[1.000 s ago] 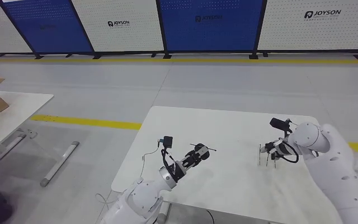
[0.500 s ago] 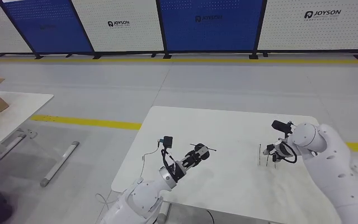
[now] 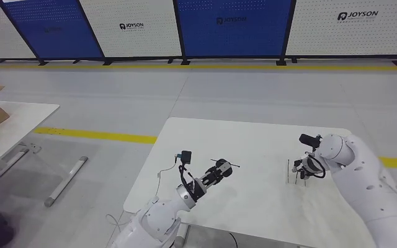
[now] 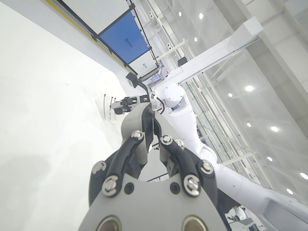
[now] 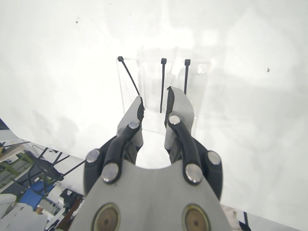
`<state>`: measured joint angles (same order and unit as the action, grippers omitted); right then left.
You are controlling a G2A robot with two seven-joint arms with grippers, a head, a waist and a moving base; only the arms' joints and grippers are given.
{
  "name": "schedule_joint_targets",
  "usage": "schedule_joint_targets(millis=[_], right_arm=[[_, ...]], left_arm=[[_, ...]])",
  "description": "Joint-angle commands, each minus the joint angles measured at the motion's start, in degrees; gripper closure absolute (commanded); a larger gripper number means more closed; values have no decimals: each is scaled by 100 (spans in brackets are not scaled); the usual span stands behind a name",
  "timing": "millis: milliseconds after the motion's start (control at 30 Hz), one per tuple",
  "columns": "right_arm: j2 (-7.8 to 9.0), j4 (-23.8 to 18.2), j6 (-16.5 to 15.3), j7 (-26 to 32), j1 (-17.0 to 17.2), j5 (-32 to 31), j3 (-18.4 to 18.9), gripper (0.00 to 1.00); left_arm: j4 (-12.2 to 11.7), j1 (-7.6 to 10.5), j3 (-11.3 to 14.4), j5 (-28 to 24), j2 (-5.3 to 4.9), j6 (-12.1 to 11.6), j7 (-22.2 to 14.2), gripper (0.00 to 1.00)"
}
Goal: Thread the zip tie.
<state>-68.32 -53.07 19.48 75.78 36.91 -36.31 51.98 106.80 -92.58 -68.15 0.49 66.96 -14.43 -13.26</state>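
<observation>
Your left pincer [image 3: 222,168] is closed tight on a black zip tie [image 4: 153,125], holding it just above the near-left part of the white desk [image 3: 248,139]. Well apart on the desk's right side, your right pincer [image 5: 155,96] hangs with its fingers spread, just beside three more ties [image 5: 162,82] held in a clear holder [image 5: 199,87].

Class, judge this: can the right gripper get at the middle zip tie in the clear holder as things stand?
Probably yes: the right gripper is open, the middle zip tie stands in the clear holder straight ahead of it, and nothing lies between.
</observation>
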Motion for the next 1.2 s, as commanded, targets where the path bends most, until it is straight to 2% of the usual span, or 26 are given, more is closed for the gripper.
schedule_joint_targets(millis=[0, 467, 1033, 1067, 1100, 1133, 1167], right_arm=[[-41, 108, 0, -13, -51, -12, -46, 76], [-300, 747, 0, -120, -311, -1, -282, 74], [-572, 1501, -21, -200, -648, 18, -535, 77], [-587, 1548, -33, -208, -664, 26, -547, 78], [-606, 1606, -48, -217, -686, 37, -562, 83], [-621, 1646, -59, -226, -703, 45, -572, 89], [-634, 1684, -68, -235, -719, 53, -580, 100]], left_arm=[[0, 0, 0, 0, 0, 0, 0, 100], [0, 0, 0, 0, 0, 0, 0, 100], [0, 0, 0, 0, 0, 0, 0, 100], [0, 0, 0, 0, 0, 0, 0, 100], [0, 0, 0, 0, 0, 0, 0, 100], [0, 0, 0, 0, 0, 0, 0, 100], [0, 0, 0, 0, 0, 0, 0, 100]])
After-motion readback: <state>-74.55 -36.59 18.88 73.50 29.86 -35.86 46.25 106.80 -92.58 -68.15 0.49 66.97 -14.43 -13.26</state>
